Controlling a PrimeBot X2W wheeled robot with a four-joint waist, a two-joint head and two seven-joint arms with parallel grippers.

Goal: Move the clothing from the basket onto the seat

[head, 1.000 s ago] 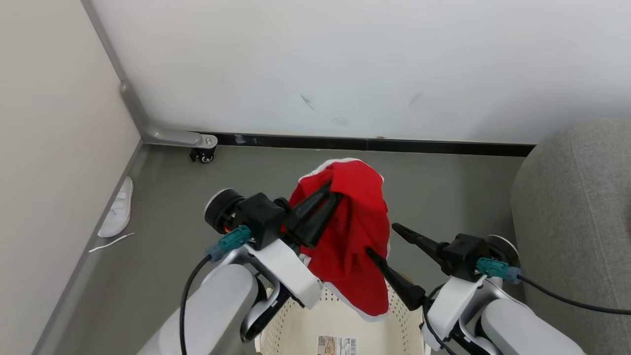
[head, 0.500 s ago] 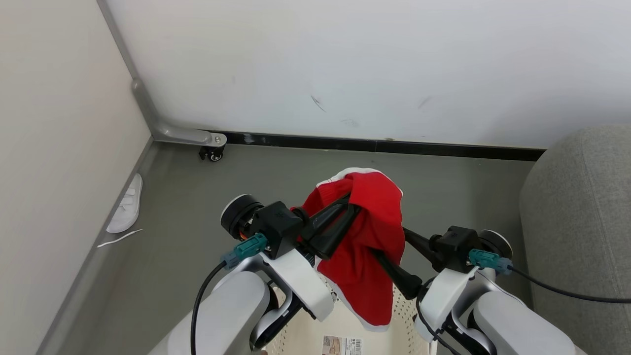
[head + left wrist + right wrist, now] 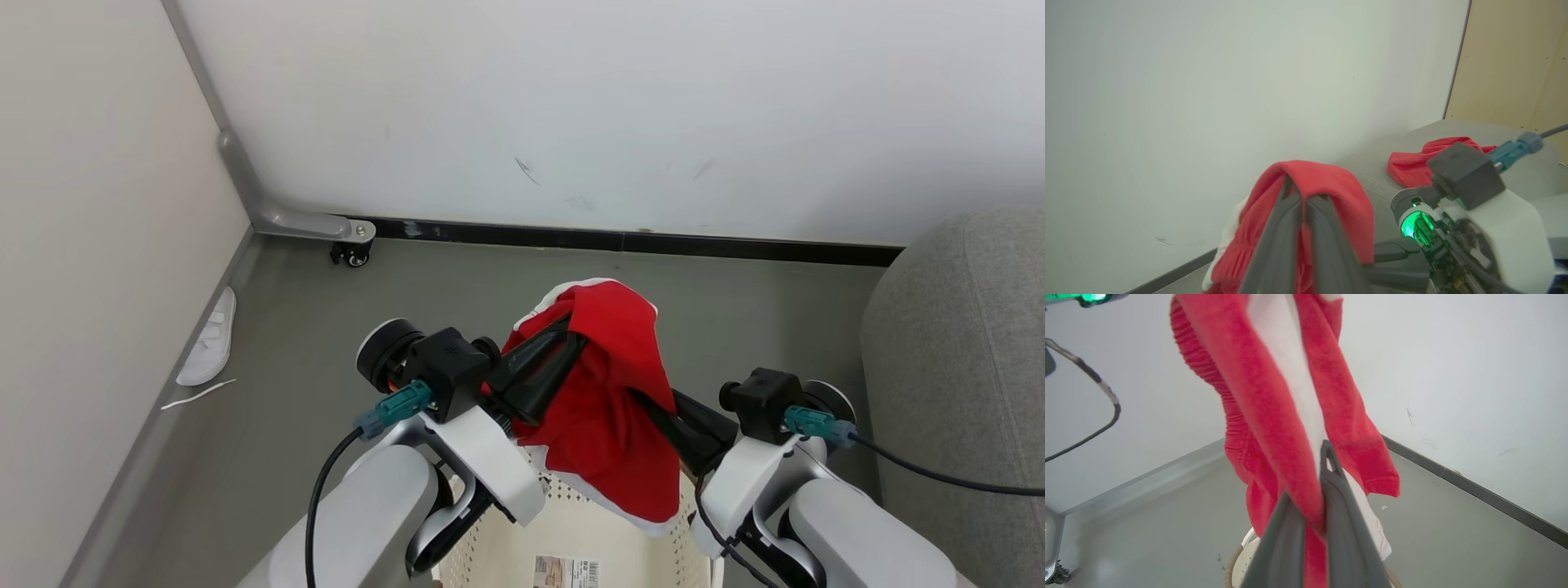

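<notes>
A bright red garment point(image 3: 608, 384) with white edging hangs above the cream perforated basket point(image 3: 588, 531), held by both grippers. My left gripper point(image 3: 571, 331) is shut on its top fold, which drapes over the two fingers point(image 3: 1298, 204). My right gripper point(image 3: 653, 404) is shut on the garment's right side; in the right wrist view the gripper point(image 3: 1314, 486) pinches red and white cloth point(image 3: 1274, 396) between its fingers. A second red garment point(image 3: 1412, 163) lies on the grey seat point(image 3: 955, 343). The basket's rim point(image 3: 1237, 555) shows below the hanging cloth.
A white slipper point(image 3: 204, 343) lies by the left wall. A caster wheel point(image 3: 349, 255) on a metal foot stands in the far left corner. A white wall with a dark baseboard point(image 3: 620, 241) runs behind. Grey floor lies between basket and wall.
The right gripper, open a second ago, has moved in and shut on the hanging side of the red garment. The left gripper keeps its hold. The camera shifted slightly.
</notes>
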